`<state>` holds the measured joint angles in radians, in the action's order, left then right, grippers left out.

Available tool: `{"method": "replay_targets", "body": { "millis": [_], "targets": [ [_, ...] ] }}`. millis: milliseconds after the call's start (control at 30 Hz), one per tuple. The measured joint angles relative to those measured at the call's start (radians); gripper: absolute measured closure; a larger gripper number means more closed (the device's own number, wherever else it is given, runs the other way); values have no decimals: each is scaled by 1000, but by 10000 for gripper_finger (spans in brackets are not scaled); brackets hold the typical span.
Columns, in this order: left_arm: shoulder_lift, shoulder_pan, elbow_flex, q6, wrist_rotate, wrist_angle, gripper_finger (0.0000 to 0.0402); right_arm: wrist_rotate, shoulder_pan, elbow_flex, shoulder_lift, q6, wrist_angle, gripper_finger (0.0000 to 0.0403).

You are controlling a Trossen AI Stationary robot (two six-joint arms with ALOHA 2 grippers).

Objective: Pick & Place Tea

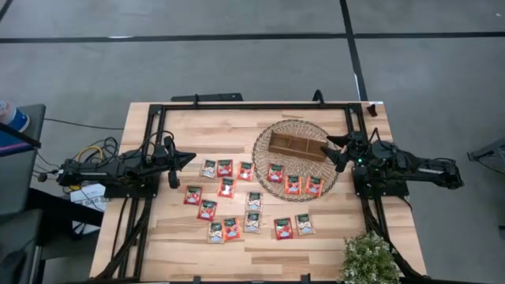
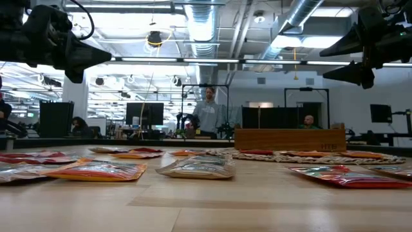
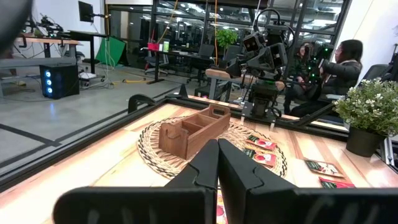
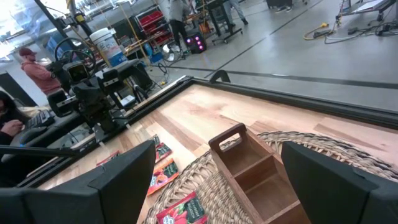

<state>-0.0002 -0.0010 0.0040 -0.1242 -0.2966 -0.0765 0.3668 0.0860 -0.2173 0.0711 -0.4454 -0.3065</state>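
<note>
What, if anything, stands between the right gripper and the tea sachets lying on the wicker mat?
Nothing visible does. The right gripper, open, hangs above the mat's edge beside the wooden tray; the sachets on the mat lie uncovered nearby.

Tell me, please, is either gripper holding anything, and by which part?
Nothing is held: the left gripper is shut on nothing, and the right gripper is open above the round wicker mat.
</note>
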Motion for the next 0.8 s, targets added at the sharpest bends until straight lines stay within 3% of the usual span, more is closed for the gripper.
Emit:
{"method": "replay_targets", "body": {
  "millis": [800],
  "targets": [
    [0, 0, 0, -3, 0, 0, 401, -2, 0, 0, 0, -2, 87, 61]
  ]
}}
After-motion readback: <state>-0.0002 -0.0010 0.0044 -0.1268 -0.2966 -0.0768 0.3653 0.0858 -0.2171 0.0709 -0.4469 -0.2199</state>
